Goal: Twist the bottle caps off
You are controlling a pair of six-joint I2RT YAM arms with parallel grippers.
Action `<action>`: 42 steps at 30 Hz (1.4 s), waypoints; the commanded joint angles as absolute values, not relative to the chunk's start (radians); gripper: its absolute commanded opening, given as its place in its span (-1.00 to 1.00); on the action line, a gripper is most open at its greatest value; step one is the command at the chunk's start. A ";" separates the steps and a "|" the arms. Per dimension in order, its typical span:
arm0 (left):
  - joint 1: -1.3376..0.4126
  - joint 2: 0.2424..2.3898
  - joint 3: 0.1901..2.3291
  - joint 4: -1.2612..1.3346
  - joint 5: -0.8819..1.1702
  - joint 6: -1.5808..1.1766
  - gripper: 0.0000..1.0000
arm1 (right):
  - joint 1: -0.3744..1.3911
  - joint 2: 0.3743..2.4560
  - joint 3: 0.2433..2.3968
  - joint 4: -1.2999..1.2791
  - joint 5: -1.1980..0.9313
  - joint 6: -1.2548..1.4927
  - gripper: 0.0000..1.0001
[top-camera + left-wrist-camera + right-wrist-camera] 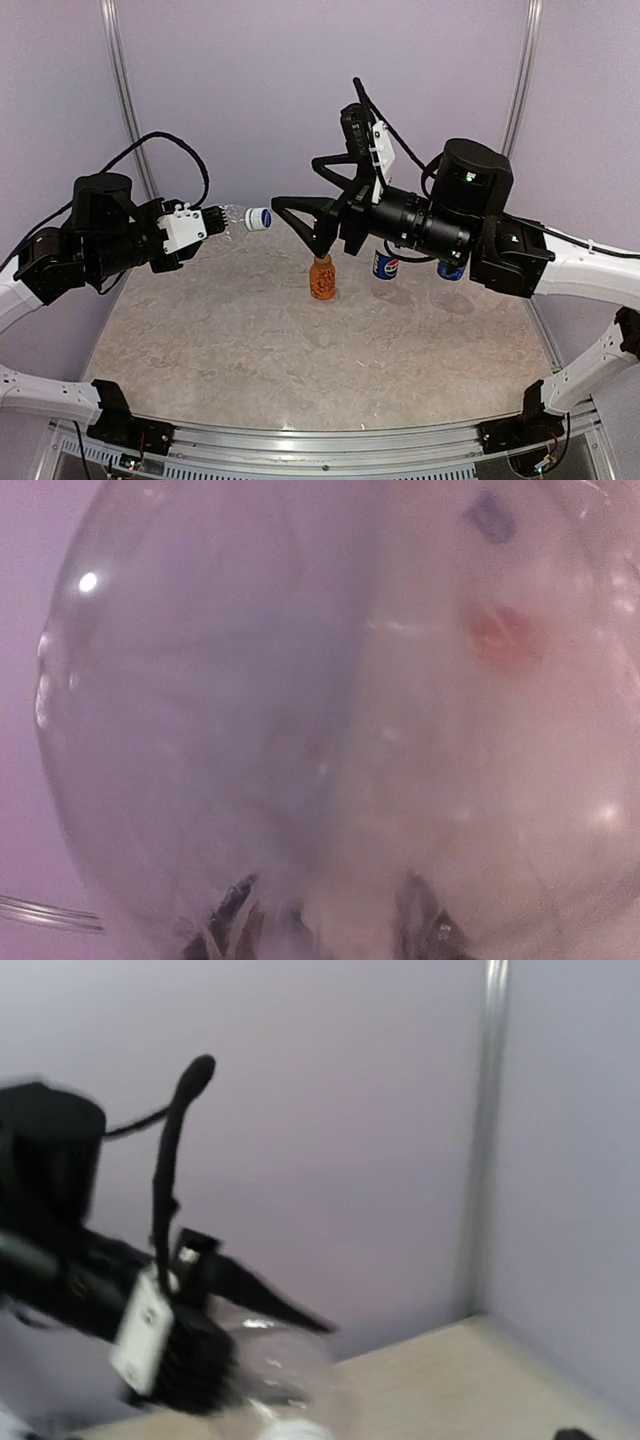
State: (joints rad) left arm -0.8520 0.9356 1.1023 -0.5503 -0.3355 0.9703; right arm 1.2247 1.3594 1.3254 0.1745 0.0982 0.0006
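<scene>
Top view: your left gripper (207, 222) is closed narrow around the base end of the clear bottle (232, 216), holding it level in the air over the left part of the table (300, 360), with the white cap (258, 219) pointing toward the middle. Your right gripper (293, 181) stands spread wide, holding nothing, its lower finger tip just beside the cap but apart from it. Below and behind it, upright on the table: the orange bottle (322, 278), then the Pepsi bottle (386, 264) to its right, then the blue-labelled bottle (450, 270), mostly hidden by the right arm. Left wrist view: the clear bottle (300, 730) fills nearly the whole view, blurred; two dark fingers (232, 920) show at the bottom edge against it. You get an orange smear and a blue smear through the plastic, too soft to name. Right wrist view: you look across at the left gripper (190, 1360) with the clear bottle (290, 1370) projecting from it, the cap (295, 1428) cut off by the bottom edge, the table (450, 1370) beyond. The right gripper's own fingers barely show here.
</scene>
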 commanded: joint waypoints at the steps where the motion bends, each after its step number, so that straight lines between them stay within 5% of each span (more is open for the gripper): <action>1: -0.847 0.936 1.070 -0.474 -0.375 1.023 -0.14 | 1.164 1.497 1.469 -0.038 -0.036 0.464 0.99; 9: -0.850 0.938 1.067 -0.478 -0.370 1.029 -0.15 | 1.145 1.551 1.531 -0.069 -0.053 0.504 0.76; 16: -0.850 0.943 1.072 -0.479 -0.368 1.035 -0.16 | 1.132 1.598 1.555 -0.068 -0.111 0.522 0.28; 23: -0.850 0.943 1.071 -0.466 -0.361 1.042 -0.16 | 1.124 1.613 1.554 -0.087 -0.149 0.535 0.15; 27: -0.850 0.943 1.069 -0.468 -0.358 1.043 -0.16 | 1.121 1.624 1.562 -0.085 -0.168 0.532 -0.30; 31: -0.850 0.942 1.072 -0.470 -0.356 1.042 -0.16 | 1.121 1.633 1.576 -0.101 -0.180 0.520 -0.99; 36: -0.847 0.934 1.084 -0.539 -0.321 1.013 -0.20 | 1.128 1.635 1.614 -0.184 -0.245 0.332 -1.00; 42: -0.847 0.891 1.177 -0.916 -0.086 0.900 -0.30 | 1.280 1.552 1.549 -0.334 0.087 -0.267 -1.00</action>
State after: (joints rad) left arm -0.8490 0.9318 1.1019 -0.6270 -0.2745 0.9833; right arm 1.1809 1.6180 1.5990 -0.2028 -0.1272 0.1982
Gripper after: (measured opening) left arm 0.413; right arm 0.197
